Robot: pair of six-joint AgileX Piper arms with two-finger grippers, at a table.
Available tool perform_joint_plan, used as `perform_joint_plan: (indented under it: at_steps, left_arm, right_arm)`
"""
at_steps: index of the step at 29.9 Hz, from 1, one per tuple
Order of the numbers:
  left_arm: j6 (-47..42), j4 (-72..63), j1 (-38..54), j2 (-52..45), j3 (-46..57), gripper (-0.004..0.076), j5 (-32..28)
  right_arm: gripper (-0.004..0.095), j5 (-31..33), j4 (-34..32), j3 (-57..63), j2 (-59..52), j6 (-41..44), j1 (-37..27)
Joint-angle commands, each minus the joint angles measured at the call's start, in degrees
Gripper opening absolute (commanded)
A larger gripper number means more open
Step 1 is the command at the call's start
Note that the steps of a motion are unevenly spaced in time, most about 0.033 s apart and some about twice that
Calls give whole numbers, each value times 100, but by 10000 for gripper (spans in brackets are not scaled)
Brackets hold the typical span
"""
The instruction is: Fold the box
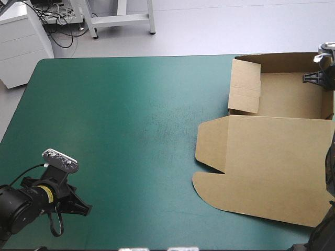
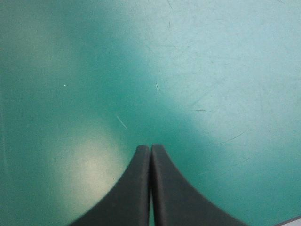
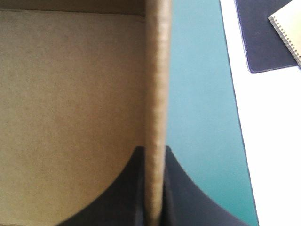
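The brown box [image 1: 282, 94] sits at the table's far right as an open tray, its lid [image 1: 261, 167] lying flat toward the near edge. Its far wall and left flap stand raised. My right gripper [image 1: 316, 77] is at the tray's right wall, and in the right wrist view its fingers [image 3: 129, 188] pinch that upright wall [image 3: 156, 94] between them, one inside the tray and one outside. My left gripper [image 1: 84, 209] hovers over the near left of the table, far from the box. Its fingers [image 2: 136, 188] meet in one arch over bare teal-green cover.
The teal-green cover [image 1: 120, 130] lies bare between the left arm and the box. Beyond the table's right edge the right wrist view shows a white surface with a dark mat [image 3: 263, 33] and a spiral notebook [image 3: 289, 28].
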Motion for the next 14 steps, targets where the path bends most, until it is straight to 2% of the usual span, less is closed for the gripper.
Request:
perform_joint_plan:
  at_steps: [1, 5, 8, 10, 12, 14]
  left_arm:
    - [-66, 78, -24, -12, -124, -32, -182]
    - [-66, 78, -24, -12, -124, -32, -134]
    - [-66, 78, -24, -12, -124, -32, -56]
    - [-66, 78, -24, -12, -124, -32, -16]
    - [-66, 78, -24, -12, -124, -32, -9]
    - [-79, 78, -24, -12, -124, -32, -9]
  right_arm:
    - [-23, -220, 141, -197, -188, -31, -259]
    - [-13, -178, 178, -197, 38, -60, -429]
    - [78, -165, 187, -197, 186, -54, -507]
    - [204, -107, 234, -197, 229, -66, -546]
    - [381, -109, 268, -197, 272, -159, -581]
    - [607, -119, 268, -197, 282, -182, -619]
